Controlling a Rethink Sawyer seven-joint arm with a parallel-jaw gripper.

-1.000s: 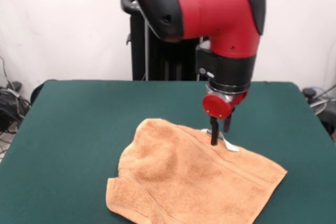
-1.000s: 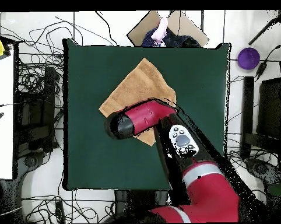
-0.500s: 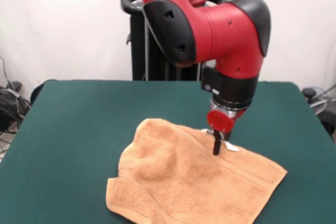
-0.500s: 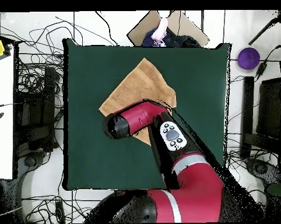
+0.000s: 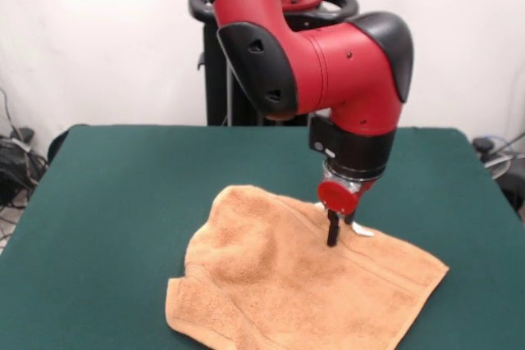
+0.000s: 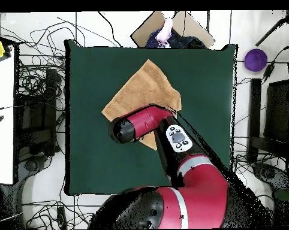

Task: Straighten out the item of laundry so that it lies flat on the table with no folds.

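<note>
The peach-orange towel (image 5: 279, 293) lies rumpled on the dark green table (image 5: 123, 202), near its front edge. Its left part is bunched and folded over, and its right part lies flatter. A small white tag (image 5: 362, 231) sticks out at the towel's far edge. My gripper (image 5: 332, 235) points straight down and touches the towel just left of the tag. In the overhead view the towel (image 6: 141, 90) shows as a diamond on the table (image 6: 201, 90). The red arm (image 6: 147, 123) crosses the towel's lower part and hides the gripper there.
The black pedestal (image 5: 238, 79) stands behind the table's far edge. Cables lie on the floor at the left (image 5: 16, 161). In the overhead view a cardboard box (image 6: 171, 27), a purple object (image 6: 255, 59) and a white bench (image 6: 2, 120) stand off the table.
The arm's upper links swung round and the wrist dropped a little, bringing the gripper down onto the towel slightly left of where it was. The towel has not moved.
</note>
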